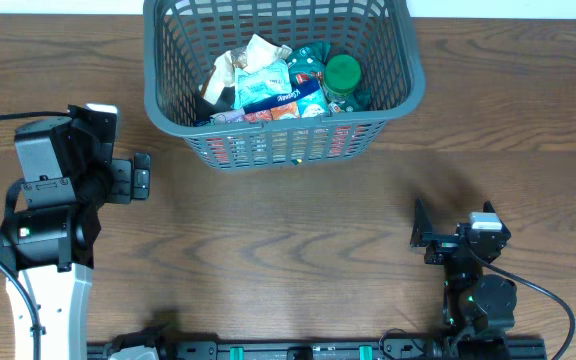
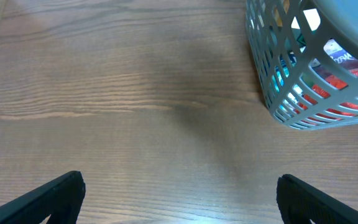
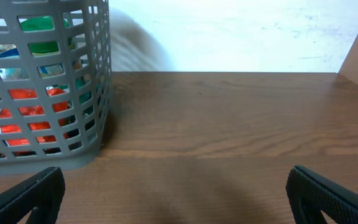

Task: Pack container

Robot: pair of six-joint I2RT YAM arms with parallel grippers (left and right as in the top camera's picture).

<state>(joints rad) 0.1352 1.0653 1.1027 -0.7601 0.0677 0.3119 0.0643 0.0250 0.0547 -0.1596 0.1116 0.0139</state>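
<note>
Mostly, the container's (image 1: pixel 288 145) far rim is cut off overhead, and the white writing on a blue packet (image 1: pixel 286 98) inside is too small to read. It stands well apart from the left gripper (image 1: pixel 142 176) and right gripper (image 1: pixel 423 238), both wide open and empty.

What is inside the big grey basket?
The basket holds a green-lidded jar, a blue packet and crumpled pale wrappers. Whatever lies under that pile is covered.
</note>
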